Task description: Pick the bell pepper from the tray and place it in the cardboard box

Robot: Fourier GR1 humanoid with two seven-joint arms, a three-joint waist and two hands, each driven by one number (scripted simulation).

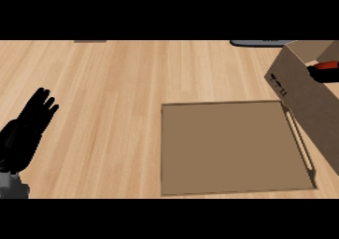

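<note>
Now bell pepper [328, 66] in right hand [330, 73]

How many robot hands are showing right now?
1 clearly: the left robot hand, open, at the lower left edge. Something black and red sits over the cardboard box at the right edge; another hand may be there.

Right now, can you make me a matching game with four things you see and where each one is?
Things:
1. left hand
2. tray
3. cardboard box
4. red bell pepper

Places:
A. at the right edge of the view
B. lower left, fingers up
C. in the open top of the box
D. flat in the middle of the counter

Pairs: 1-B, 2-D, 3-A, 4-C
</note>
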